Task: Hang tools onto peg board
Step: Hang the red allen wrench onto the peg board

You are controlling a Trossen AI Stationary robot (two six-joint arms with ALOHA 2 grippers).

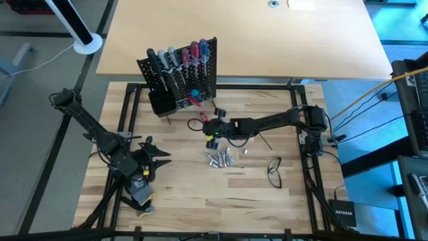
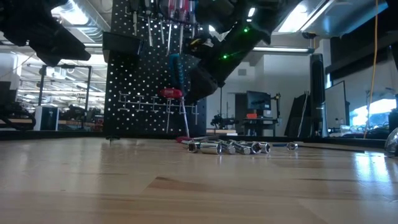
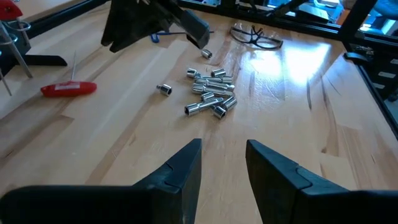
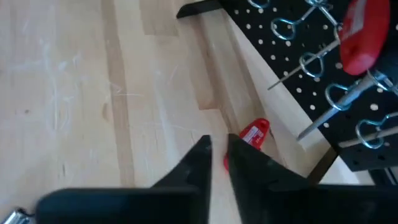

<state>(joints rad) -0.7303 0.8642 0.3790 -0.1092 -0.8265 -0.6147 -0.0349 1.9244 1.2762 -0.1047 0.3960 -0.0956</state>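
Left gripper [image 1: 155,159]: in front of the left half of the peg board and nearer the table's front edge, hovering over bare wood; its fingers [image 3: 180,171] stand apart with a moderate gap and hold nothing.
Glove [image 1: 140,194]: grey-black with yellow trim, under the left arm, farther from the peg board than the left gripper.
Peg board [image 1: 200,80]: upright at the back of the wooden table [image 1: 200,207], a row of screwdrivers [image 1: 177,57] hanging along its top, a black bin [image 1: 159,104] at its lower left corner.
Red-handled tool [image 4: 254,133]: lying on the wood just in front of the peg board's foot.
Right gripper [image 1: 208,128]: just in front of the peg board, low over the red-handled tool; fingers [image 4: 199,162] drawn narrow, whether they touch the handle cannot be told.
Silver bits [image 1: 221,158]: a loose heap on the table, in front of the peg board, just beyond the right gripper.
Safety glasses [image 1: 275,171]: to the right of the bits, well clear of the peg board.
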